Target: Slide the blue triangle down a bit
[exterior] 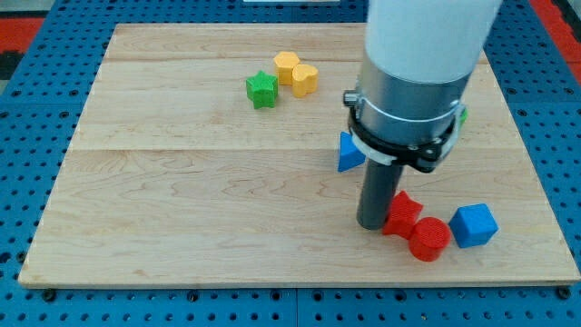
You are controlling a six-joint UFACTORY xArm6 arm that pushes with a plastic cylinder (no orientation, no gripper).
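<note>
The blue triangle (349,153) lies right of the board's middle, partly hidden behind the arm's grey body. My tip (371,224) rests on the board below the triangle and a little to its right, apart from it. The tip touches or nearly touches the left side of a red block (402,214).
A red cylinder (429,239) and a blue cube (474,225) lie right of the tip near the board's bottom edge. A green star (261,89) and two yellow blocks (287,64) (305,80) lie near the top. A green sliver (464,116) shows behind the arm.
</note>
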